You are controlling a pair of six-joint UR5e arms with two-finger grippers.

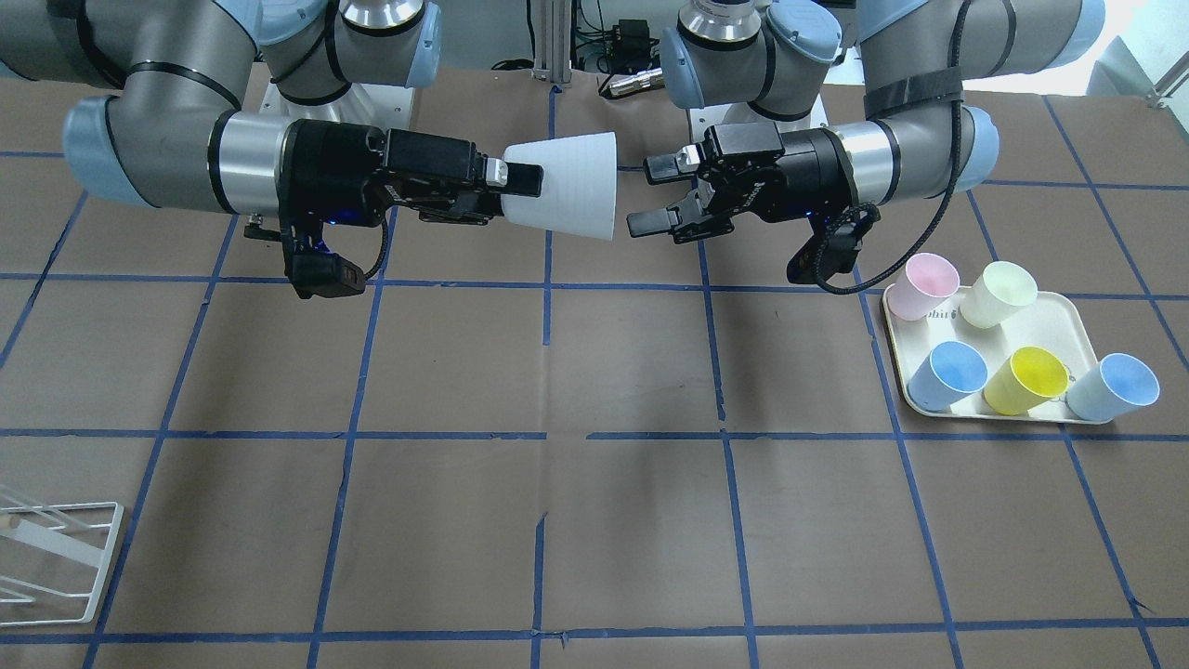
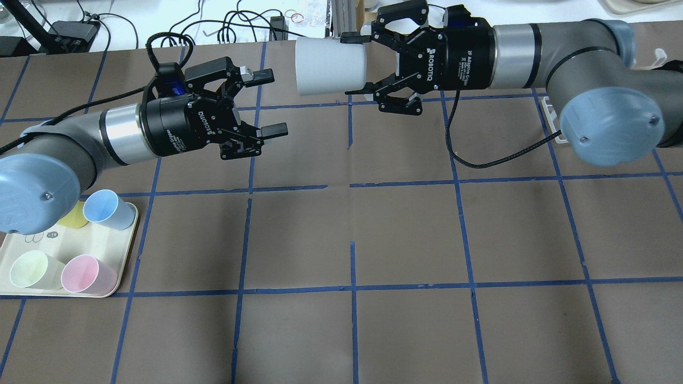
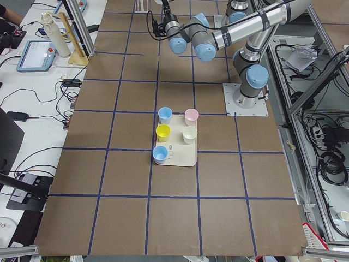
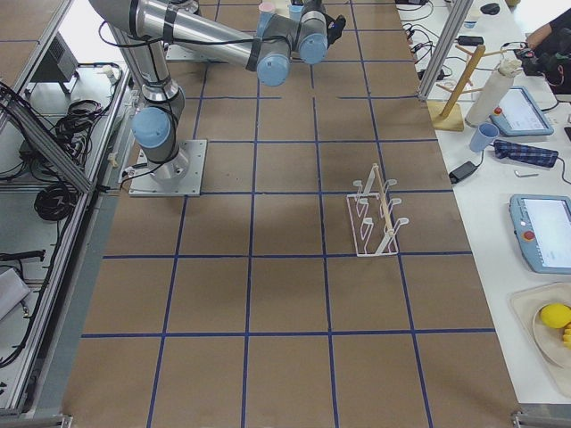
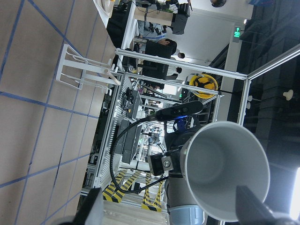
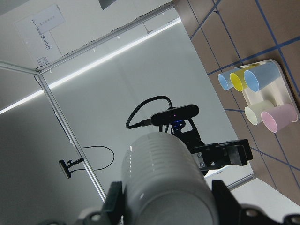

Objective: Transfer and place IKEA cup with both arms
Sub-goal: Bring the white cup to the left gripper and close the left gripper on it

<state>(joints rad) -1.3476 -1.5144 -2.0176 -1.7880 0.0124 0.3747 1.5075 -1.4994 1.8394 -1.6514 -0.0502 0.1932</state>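
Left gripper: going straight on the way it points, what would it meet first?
Probably the cup, held sideways in the air by the right gripper, its open mouth facing the left gripper. The front view shows them roughly lined up; depth alignment is unclear.

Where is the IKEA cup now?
In the overhead view, the IKEA cup is held sideways in mid-air at top centre by the right pincer, its mouth facing the open left pincer across a gap.

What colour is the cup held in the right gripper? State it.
White: the IKEA cup in the right gripper shows best front-facing.
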